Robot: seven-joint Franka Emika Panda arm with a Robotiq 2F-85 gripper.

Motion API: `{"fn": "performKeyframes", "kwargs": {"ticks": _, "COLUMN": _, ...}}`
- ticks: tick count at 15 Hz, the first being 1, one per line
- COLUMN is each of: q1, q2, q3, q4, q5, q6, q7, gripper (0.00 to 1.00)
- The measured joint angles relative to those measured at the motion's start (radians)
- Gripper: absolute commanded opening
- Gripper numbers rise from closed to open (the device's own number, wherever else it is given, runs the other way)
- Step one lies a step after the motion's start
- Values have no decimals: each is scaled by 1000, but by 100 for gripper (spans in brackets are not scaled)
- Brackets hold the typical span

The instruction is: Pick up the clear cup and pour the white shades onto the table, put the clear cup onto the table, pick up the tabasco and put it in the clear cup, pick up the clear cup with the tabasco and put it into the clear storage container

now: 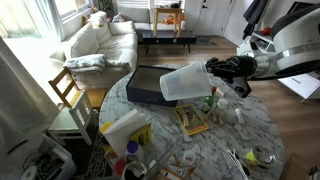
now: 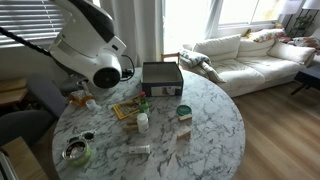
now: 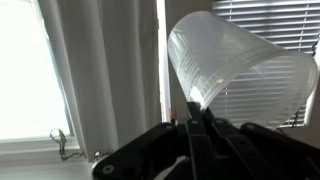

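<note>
The arm reaches in from the right in an exterior view, and its gripper [image 1: 210,68] holds the clear container [image 1: 183,83] in the air over the table [image 1: 252,128]. The container is tilted well off upright. It hangs just right of the dark box [image 1: 148,86], and its left edge overlaps the near right end of the box in this view.

In the wrist view the gripper [image 3: 198,116] comes up from the bottom edge. Its two dark fingers [image 3: 206,128] are drawn almost together, pinching the thin wall of the container [image 3: 240,75] at its rim. The narrower closed base points up and left, and the wider mouth points down and right. Nothing can be made out inside it. Behind it hang pale curtains [image 3: 100,70], with window blinds [image 3: 270,25] on the right.

Below the container a yellow board [image 1: 190,121] lies flat on the table, with small items around it that are too small to name.

In the exterior view from the opposite side, the white arm fills the upper left and hides the gripper and the container. The box [image 2: 162,76] sits at the far edge of the table [image 2: 212,130]. The board [image 2: 127,109] lies just in front of it, to the left. A small white bottle [image 2: 143,122] stands near the middle, and a metal bowl [image 2: 78,151] sits at the near left.

A white sofa [image 1: 100,40] stands beyond the table in both exterior views.
</note>
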Motion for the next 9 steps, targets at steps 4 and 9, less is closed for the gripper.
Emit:
{"fn": "performKeyframes", "kwargs": {"ticks": 4, "q1": 8, "q2": -60, "q3": 46, "q4": 9, "q5": -176, "q6": 136, "q7": 173, "gripper": 1}}
{"fn": "performKeyframes", "kwargs": {"ticks": 9, "q1": 8, "q2": -98, "q3": 77, "q4": 12, "q5": -426, "q6": 252, "q7": 404, "gripper": 1}}
